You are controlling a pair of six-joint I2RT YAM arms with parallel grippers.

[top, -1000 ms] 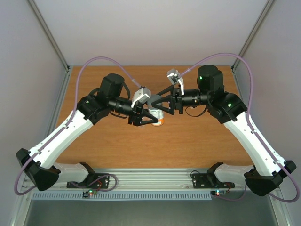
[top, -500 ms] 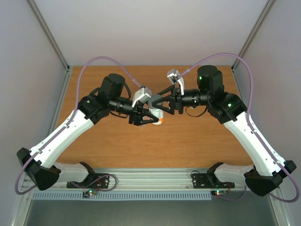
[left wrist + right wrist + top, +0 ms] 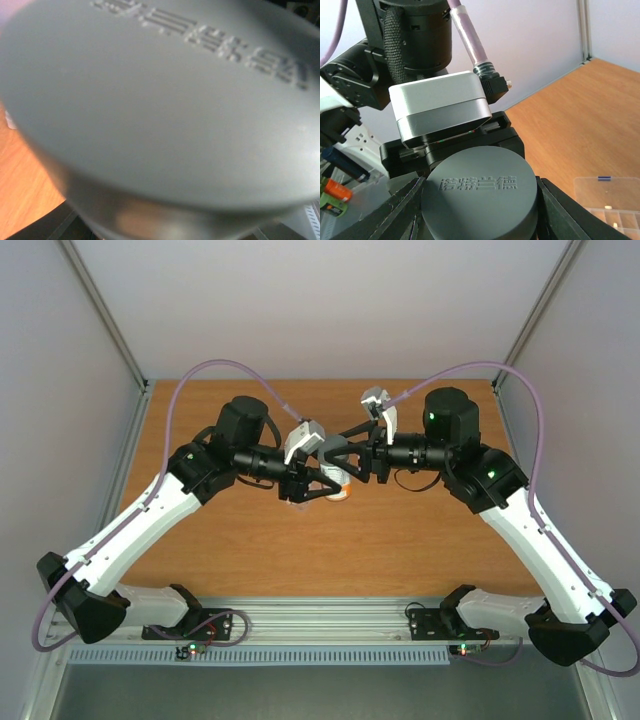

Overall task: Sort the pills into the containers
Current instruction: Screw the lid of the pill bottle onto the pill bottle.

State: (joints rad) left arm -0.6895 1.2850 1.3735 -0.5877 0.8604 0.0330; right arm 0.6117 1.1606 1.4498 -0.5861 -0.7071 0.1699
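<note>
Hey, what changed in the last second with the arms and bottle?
The bottle, held between the left hand and right hand, moved slightly upward in the top view; the right arm swung outward. Both grips and the grey cap stayed as they were.

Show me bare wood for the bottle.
Free: the table's near strip by the front rail, and its far strip by the back wall. Crowded: the centre, where left gripper and right gripper hold the bottle, pill box nearby.

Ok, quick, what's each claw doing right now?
Left claw: closed on the bottle.
Right claw: closed on the cap.
</note>
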